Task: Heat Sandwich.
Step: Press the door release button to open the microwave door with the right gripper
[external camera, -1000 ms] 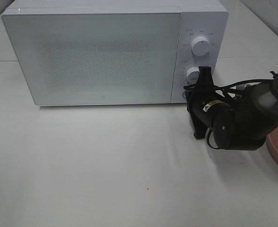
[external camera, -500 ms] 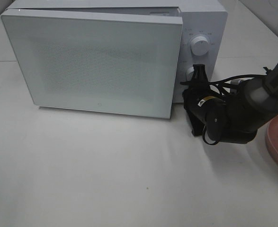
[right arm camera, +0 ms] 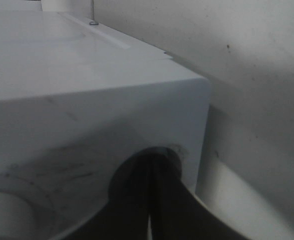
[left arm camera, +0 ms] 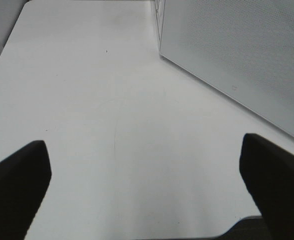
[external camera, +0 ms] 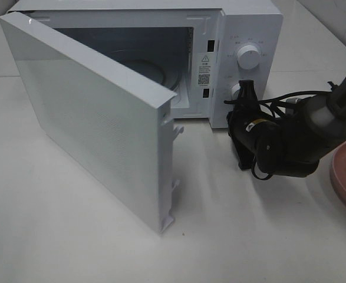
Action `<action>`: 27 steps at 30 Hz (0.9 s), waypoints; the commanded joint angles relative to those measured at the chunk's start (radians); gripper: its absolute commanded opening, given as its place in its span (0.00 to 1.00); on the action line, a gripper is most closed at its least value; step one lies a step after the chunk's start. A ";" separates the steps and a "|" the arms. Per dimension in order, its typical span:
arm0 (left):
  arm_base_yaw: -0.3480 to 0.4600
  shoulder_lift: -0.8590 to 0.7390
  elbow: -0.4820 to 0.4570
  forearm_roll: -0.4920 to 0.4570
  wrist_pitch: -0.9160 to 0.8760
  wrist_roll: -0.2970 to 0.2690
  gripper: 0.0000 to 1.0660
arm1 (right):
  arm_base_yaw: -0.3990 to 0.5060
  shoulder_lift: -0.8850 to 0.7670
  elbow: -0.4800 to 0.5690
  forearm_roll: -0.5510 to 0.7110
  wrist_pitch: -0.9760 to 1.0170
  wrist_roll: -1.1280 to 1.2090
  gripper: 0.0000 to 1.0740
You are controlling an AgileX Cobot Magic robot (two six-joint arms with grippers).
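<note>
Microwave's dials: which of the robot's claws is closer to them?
Right. The right claw, shut, has its tip right by the lower dial. The left claw, open, hangs over the table beside the open door, away from the dials.

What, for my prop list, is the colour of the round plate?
Pink; the plate shows best in the exterior high view.

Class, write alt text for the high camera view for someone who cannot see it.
A white microwave stands on a white table, its door half open on the left. The right gripper, shut, points at its control panel. A pink plate shows at the right edge.
</note>
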 commanded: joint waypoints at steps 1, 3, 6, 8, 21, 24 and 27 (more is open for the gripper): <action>0.001 -0.017 0.001 -0.001 -0.012 -0.002 0.92 | -0.045 -0.011 -0.117 -0.075 -0.240 -0.014 0.00; 0.001 -0.017 0.001 -0.001 -0.012 -0.002 0.92 | -0.045 -0.011 -0.117 -0.075 -0.230 -0.013 0.00; 0.001 -0.017 0.001 -0.001 -0.012 -0.002 0.92 | -0.045 -0.013 -0.117 -0.075 -0.220 -0.013 0.00; 0.001 -0.017 0.001 -0.001 -0.012 -0.002 0.92 | -0.045 -0.014 -0.117 -0.075 -0.216 -0.013 0.00; 0.001 -0.017 0.001 -0.001 -0.012 -0.002 0.92 | -0.041 -0.047 -0.051 -0.091 -0.142 -0.005 0.00; 0.001 -0.017 0.001 -0.001 -0.012 -0.002 0.92 | -0.041 -0.061 -0.019 -0.109 -0.119 0.008 0.00; 0.001 -0.017 0.001 -0.001 -0.012 -0.002 0.92 | -0.041 -0.084 0.026 -0.138 -0.048 0.028 0.00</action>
